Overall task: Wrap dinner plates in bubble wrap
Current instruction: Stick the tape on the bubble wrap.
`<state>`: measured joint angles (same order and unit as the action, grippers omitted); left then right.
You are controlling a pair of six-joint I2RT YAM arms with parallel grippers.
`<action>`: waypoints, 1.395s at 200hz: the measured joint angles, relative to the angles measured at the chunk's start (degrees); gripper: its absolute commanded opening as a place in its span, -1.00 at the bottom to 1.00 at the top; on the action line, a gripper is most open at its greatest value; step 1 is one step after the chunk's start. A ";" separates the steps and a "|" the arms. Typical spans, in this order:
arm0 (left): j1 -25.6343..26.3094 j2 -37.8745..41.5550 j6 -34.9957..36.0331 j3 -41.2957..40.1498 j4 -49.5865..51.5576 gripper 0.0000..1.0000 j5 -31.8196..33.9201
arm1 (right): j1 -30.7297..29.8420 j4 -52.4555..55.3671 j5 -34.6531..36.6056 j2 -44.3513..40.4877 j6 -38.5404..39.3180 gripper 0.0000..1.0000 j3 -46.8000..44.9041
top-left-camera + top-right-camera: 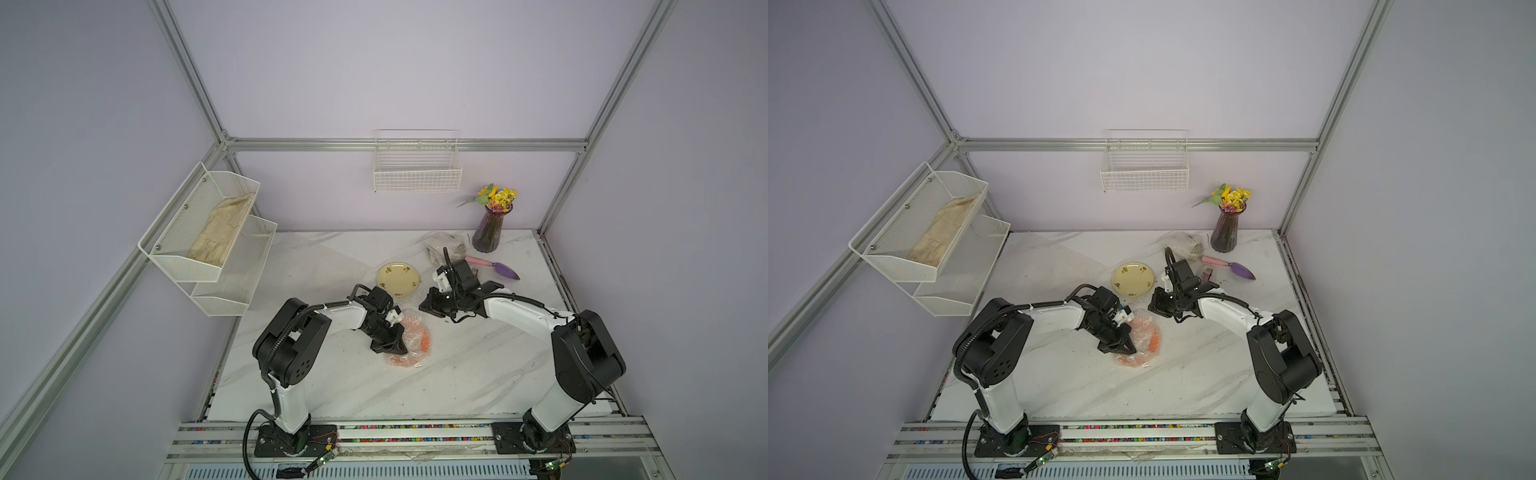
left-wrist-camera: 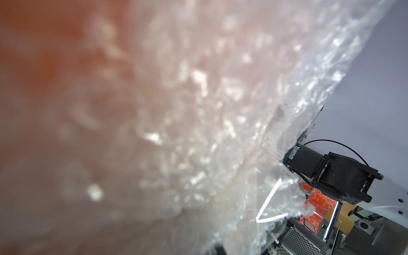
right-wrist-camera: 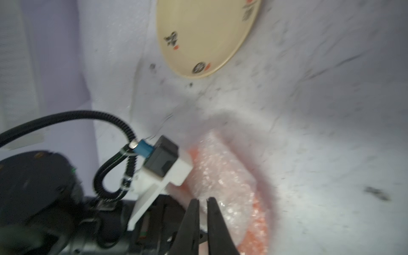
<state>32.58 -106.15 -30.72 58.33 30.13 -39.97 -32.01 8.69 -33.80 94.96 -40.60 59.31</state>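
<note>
My left arm reaches forward and bends down at the wrist, so my left gripper (image 1: 390, 348) points steeply onto the bubble wrap (image 1: 409, 328) bundled around the orange plate (image 1: 424, 341) in the middle of the table (image 1: 332, 374). Its jaws are closed. The wrap fills my left wrist view, and I cannot tell whether a fold is pinched. My right arm stretches low with the wrist turned inward. My right gripper (image 3: 202, 199) hovers just beside the bundle, jaws nearly together and empty. The cream plate (image 1: 398, 279) lies bare just behind.
</note>
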 measured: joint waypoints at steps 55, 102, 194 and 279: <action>-0.20 -0.90 0.94 1.07 2.32 -0.93 -0.72 | -0.55 -8.87 -13.99 10.25 -5.70 -1.00 -5.62; -0.31 -1.22 1.40 1.25 2.56 -0.94 -1.09 | 1.25 -3.72 -11.61 12.76 -2.12 -1.00 -3.72; -0.33 -1.77 1.38 2.23 4.09 -0.94 -1.16 | 3.30 2.23 -7.61 12.94 1.18 -1.00 -0.09; -0.37 -2.58 1.40 3.32 5.46 -0.93 -1.25 | 0.76 -2.93 -17.99 4.04 -5.64 -1.00 -7.13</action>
<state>32.21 -108.73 -29.32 61.65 35.59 -41.21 -31.24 5.76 -51.79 99.00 -46.24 52.18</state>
